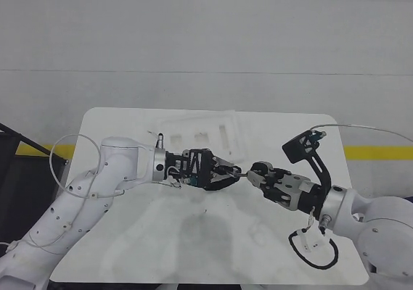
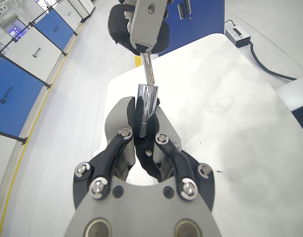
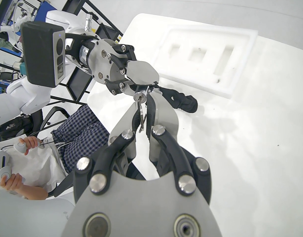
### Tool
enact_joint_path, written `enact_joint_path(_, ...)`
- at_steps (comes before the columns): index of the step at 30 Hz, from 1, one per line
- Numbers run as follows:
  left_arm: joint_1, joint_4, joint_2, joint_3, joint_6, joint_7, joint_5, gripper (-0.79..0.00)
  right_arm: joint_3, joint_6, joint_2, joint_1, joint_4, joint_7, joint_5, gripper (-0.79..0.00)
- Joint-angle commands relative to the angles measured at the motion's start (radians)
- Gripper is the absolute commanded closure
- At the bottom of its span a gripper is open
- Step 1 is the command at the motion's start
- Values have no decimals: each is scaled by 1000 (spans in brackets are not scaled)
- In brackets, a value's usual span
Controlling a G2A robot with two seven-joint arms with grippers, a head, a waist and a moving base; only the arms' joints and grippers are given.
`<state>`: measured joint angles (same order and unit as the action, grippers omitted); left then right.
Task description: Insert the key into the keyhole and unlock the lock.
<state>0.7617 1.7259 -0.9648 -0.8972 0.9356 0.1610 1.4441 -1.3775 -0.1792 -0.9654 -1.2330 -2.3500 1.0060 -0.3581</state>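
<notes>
My left gripper (image 2: 144, 107) is shut on a shiny chrome lock cylinder (image 2: 147, 99), held above the table with its keyhole end facing the other arm. My right gripper (image 3: 142, 114) is shut on a silver key (image 3: 141, 117). In the left wrist view the key blade (image 2: 149, 71) meets the cylinder's end at the keyhole. From the right wrist, the lock face (image 3: 139, 97) sits just past the key tip. In the top view the two grippers meet tip to tip over the table's middle, left gripper (image 1: 224, 175) and right gripper (image 1: 258, 174).
A white foam tray (image 1: 199, 134) with several rectangular cutouts lies at the back of the white table (image 1: 191, 239). A cable loop (image 1: 315, 254) hangs from the right arm near the front edge. A seated person holding controllers is off the table's front side.
</notes>
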Motion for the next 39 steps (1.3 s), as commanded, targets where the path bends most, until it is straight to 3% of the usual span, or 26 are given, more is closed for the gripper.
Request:
enact_joint_path(1,1,-2,-1,-3,0,-7,-14,0,2,-3,0,0,0,-2,2,0)
enact_joint_path(15,10,0,-9,-19,-5,-53,-52,0,28,-41,-2,8,0,-23,15,0)
enact_joint_path(39,18,7,-19,-31,-2,-36,3,0,30,-73,0,2,0,-24,28,0)
